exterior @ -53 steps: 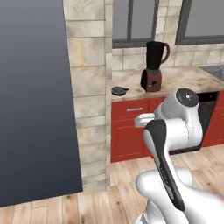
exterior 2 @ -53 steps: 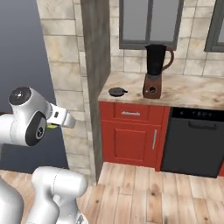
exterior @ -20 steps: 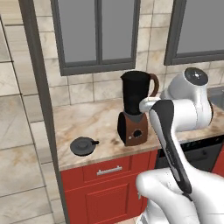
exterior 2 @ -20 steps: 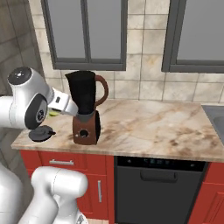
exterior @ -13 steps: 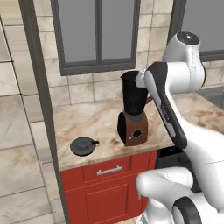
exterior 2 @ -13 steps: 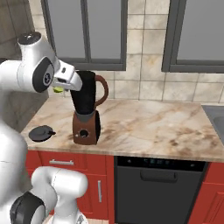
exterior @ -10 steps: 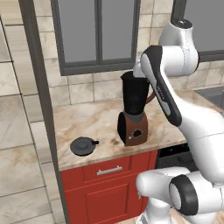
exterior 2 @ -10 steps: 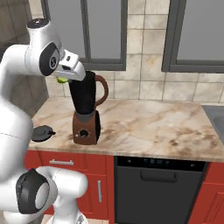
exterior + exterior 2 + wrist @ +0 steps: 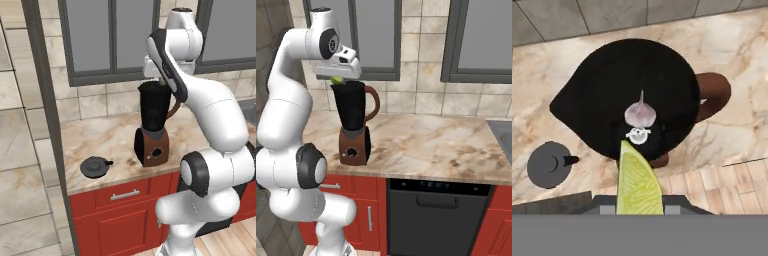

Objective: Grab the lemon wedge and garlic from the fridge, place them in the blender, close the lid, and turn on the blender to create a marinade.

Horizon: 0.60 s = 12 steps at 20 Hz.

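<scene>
The blender (image 9: pixel 152 125) stands on the marble counter, its black jar open at the top, with a brown handle (image 9: pixel 374 102) and a reddish-brown base. My gripper (image 9: pixel 337 78) hangs just above the jar's mouth, shut on the yellow-green lemon wedge (image 9: pixel 337 79). In the hand view the lemon wedge (image 9: pixel 637 182) juts from between the fingers over the dark jar (image 9: pixel 612 85). The garlic (image 9: pixel 640 114) lies at the jar's bottom beside the blade. The lid (image 9: pixel 95 166) rests flat on the counter left of the blender. The fridge is out of view.
Red cabinets (image 9: pixel 117 215) and a black dishwasher (image 9: pixel 438 215) sit under the counter (image 9: pixel 431 145). Grey-framed windows (image 9: pixel 107 40) and a tiled wall (image 9: pixel 421 102) rise behind the blender. A dark vertical post (image 9: pixel 42 100) stands at the left.
The base drove up to the counter, then stopped. Over the last second the arm rose and swung the hand, still holding the lemon wedge, over the blender's open mouth.
</scene>
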{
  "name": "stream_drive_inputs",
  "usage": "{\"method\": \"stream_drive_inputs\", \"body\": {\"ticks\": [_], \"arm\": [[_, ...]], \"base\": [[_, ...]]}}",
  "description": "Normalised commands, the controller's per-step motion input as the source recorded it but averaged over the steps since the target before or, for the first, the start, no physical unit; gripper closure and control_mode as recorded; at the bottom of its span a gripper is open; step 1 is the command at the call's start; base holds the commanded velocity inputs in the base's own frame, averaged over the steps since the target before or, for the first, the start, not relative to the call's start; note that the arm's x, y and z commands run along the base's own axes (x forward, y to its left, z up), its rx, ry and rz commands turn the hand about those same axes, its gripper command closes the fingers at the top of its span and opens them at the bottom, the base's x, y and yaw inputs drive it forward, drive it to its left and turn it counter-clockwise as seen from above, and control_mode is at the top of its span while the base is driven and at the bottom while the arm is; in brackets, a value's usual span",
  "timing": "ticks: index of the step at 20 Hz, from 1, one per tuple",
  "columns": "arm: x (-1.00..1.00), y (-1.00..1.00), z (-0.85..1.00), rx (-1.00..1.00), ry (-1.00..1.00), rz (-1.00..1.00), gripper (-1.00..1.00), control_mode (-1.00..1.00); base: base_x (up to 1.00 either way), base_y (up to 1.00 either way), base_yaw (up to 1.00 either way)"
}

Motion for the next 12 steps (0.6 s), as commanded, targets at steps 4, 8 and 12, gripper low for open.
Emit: {"method": "stream_drive_inputs", "body": {"ticks": [4,8,12], "arm": [[0.64,0.00,-0.72,-0.01,0.00,0.00,1.00,-1.00],[0.59,0.00,-0.52,-0.07,0.00,0.00,1.00,-1.00],[0.39,0.00,-0.10,-0.03,-0.01,0.00,1.00,-1.00]], "base": [[0.00,0.00,0.00],[0.00,0.00,0.00],[0.00,0.00,0.00]]}}
